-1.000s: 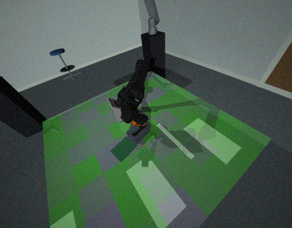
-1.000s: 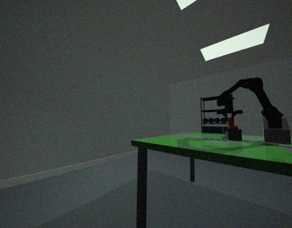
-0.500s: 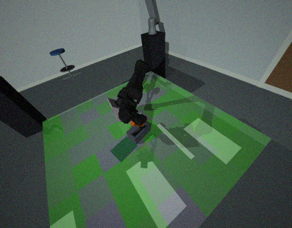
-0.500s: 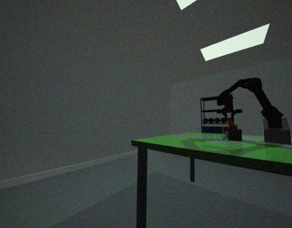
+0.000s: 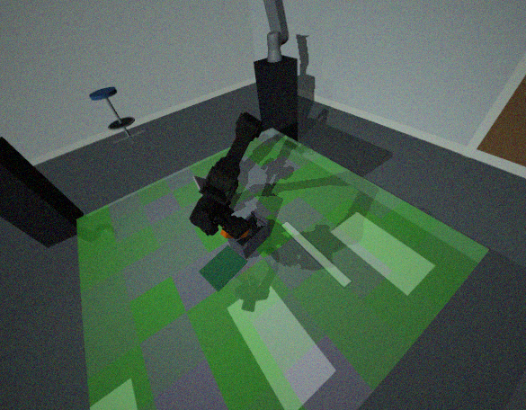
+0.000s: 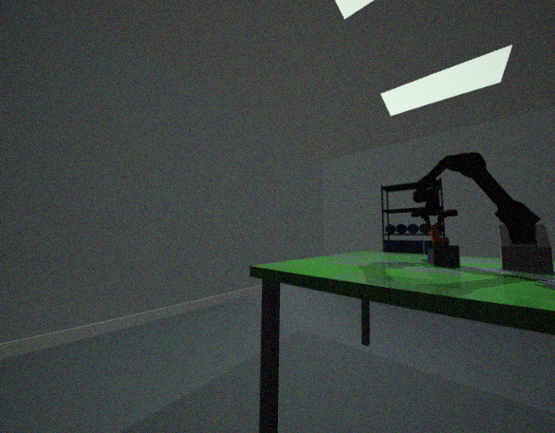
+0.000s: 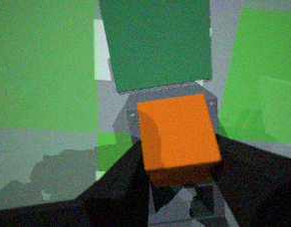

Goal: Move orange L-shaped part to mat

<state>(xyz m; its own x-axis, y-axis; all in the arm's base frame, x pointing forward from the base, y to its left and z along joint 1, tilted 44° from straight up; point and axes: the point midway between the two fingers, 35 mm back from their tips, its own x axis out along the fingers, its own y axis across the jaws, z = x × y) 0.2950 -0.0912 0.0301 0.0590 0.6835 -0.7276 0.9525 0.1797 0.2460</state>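
Observation:
My gripper [image 6: 434,225] [image 7: 172,143] is shut on the raised end of the orange part [image 5: 227,234] [image 6: 435,236] [image 7: 177,130]. The part is steeply tilted, one end up between the fingers. Its lower end is at the top of the grey tray [image 5: 246,250] [image 6: 448,256] [image 7: 133,122]; I cannot tell whether it is clear of the pocket. Dark pocket areas show below the part in the wrist view. The green mat [image 5: 223,268] [image 7: 160,45] lies flat beside the tray, with nothing on it. In the top view the arm hides the fingers and most of the part.
A long pale strip [image 5: 316,254] lies on the table [image 5: 169,334] [image 6: 330,271], to the right of the tray in the top view. The arm's base [image 6: 527,258] stands behind the tray, to its right in the exterior view.

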